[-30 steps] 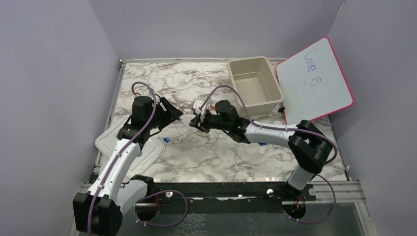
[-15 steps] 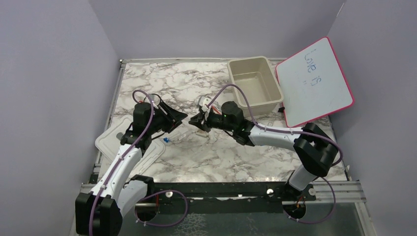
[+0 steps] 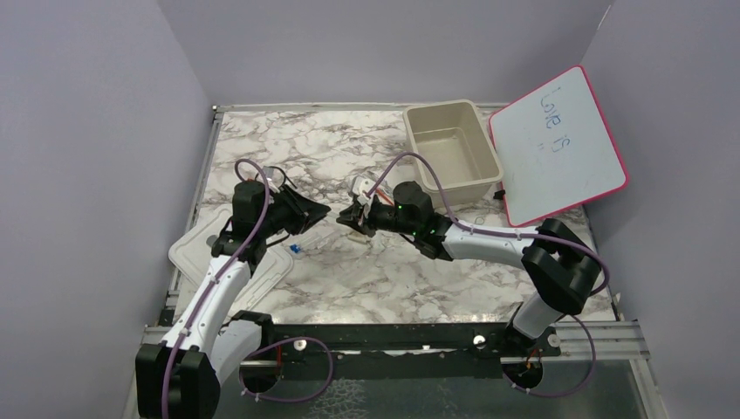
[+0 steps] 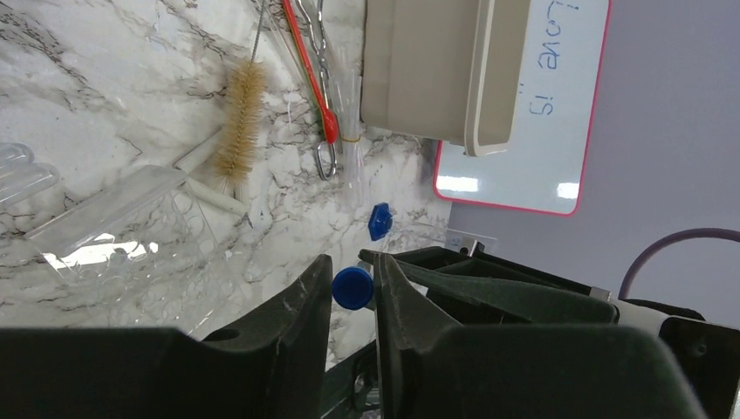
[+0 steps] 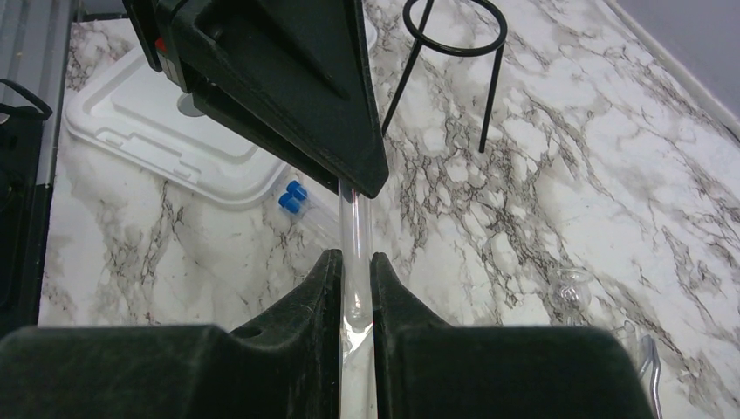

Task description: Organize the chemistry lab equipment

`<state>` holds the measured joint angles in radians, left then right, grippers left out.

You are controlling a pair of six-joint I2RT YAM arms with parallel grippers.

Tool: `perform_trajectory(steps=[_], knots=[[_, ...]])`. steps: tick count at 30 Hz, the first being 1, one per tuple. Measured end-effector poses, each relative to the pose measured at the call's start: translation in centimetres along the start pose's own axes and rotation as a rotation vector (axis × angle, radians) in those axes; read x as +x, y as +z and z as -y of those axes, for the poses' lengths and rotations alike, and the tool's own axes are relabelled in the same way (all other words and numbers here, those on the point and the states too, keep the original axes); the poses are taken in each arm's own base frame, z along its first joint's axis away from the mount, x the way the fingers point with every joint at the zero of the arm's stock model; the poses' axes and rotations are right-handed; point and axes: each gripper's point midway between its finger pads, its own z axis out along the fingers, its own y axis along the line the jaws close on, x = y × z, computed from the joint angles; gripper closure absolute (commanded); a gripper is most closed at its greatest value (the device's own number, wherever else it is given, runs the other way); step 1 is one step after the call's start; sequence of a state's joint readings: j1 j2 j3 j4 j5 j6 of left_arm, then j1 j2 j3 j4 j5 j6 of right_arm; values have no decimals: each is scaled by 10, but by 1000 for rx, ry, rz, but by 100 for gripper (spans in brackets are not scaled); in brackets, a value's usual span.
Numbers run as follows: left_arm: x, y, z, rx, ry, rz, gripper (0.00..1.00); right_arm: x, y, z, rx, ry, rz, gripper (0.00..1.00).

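- One pink-framed whiteboard at the upper right, with one beige plastic tub beside it.
- One ribbed white lid at the left.
- The right gripper is clamped on one clear tube at mid-frame.
- The left gripper is pinched on that tube's round blue cap.
- One black wire ring and one tan bristle brush.
- Two more capped tubes lie just beside the lid.

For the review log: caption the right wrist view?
Right gripper pinches a clear tube, far end in the left gripper, over marble table with white lid and black wire ring.
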<state>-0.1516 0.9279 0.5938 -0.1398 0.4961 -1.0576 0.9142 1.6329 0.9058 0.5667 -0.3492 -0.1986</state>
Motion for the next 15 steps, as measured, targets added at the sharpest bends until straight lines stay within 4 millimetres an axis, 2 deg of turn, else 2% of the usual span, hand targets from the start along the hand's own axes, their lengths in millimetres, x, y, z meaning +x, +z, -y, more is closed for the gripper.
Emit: perform_trajectory(steps=[4, 5, 8, 9, 11, 15], knots=[[2, 0, 0, 0, 13, -16, 84, 3, -1, -1, -9, -14, -12, 88], [2, -1, 0, -3, 18, -19, 87, 4, -1, -1, -11, -17, -14, 85], [2, -1, 1, -3, 43, -19, 90, 3, 0, -1, -11, -24, -15, 64], [2, -1, 1, -3, 52, -19, 90, 4, 0, -1, -13, -19, -23, 54], [1, -2, -1, -10, 77, -14, 90, 4, 0, -1, -15, 2, -40, 42], [-11, -3, -5, -58, 162, 35, 90, 1, -1, -2, -12, 36, -49, 36]])
